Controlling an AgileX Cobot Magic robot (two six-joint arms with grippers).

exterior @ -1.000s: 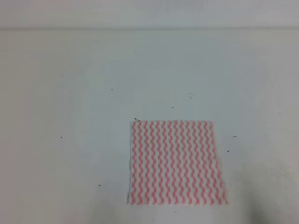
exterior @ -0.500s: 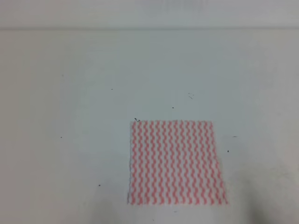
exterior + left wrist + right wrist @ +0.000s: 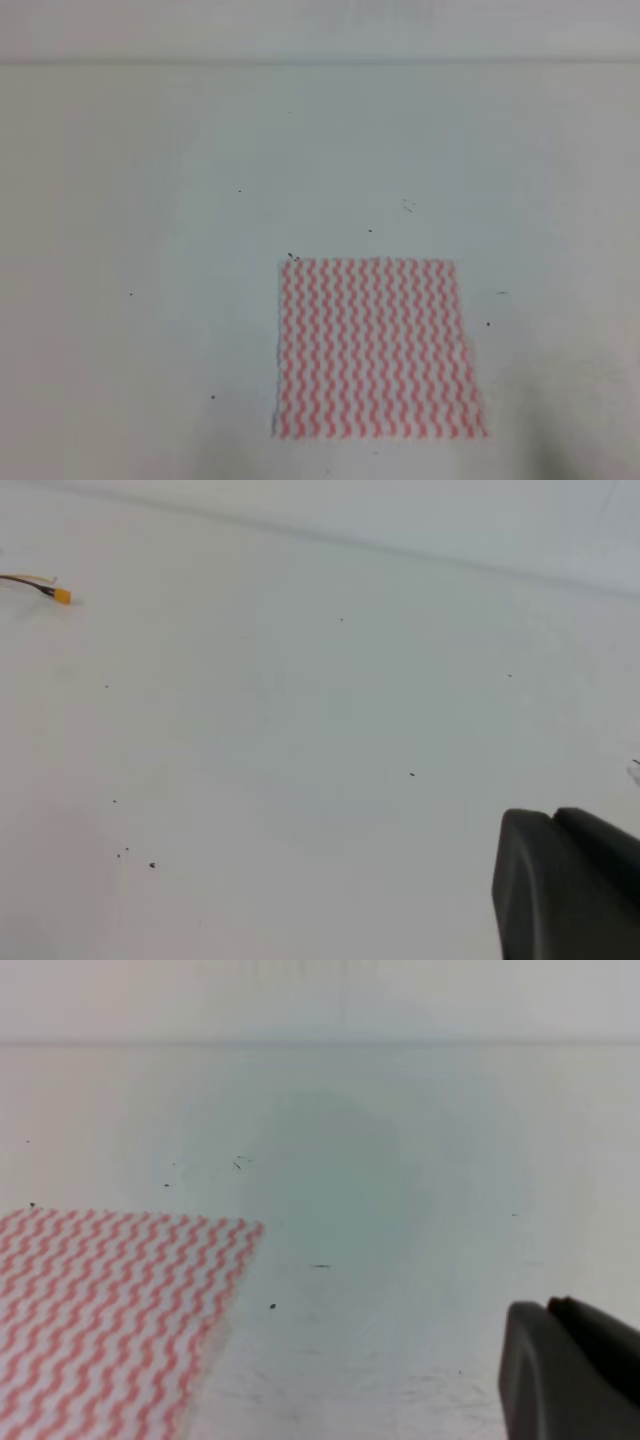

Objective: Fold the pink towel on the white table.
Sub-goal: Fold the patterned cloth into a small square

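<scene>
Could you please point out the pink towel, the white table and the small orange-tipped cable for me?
pink towel (image 3: pixel 378 348), exterior high view, middle of the flat cloth.
white table (image 3: pixel 150 250), exterior high view, bare surface.
orange-tipped cable (image 3: pixel 45 588), left wrist view, near its orange tip.

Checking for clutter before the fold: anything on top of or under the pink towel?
Nothing lies on the pink towel; it is spread flat and unfolded on the white table. What lies beneath it is covered, though no bump shows.

Likely a lab bench – bare, speck-marked white table (image 3: pixel 150 250)
</scene>
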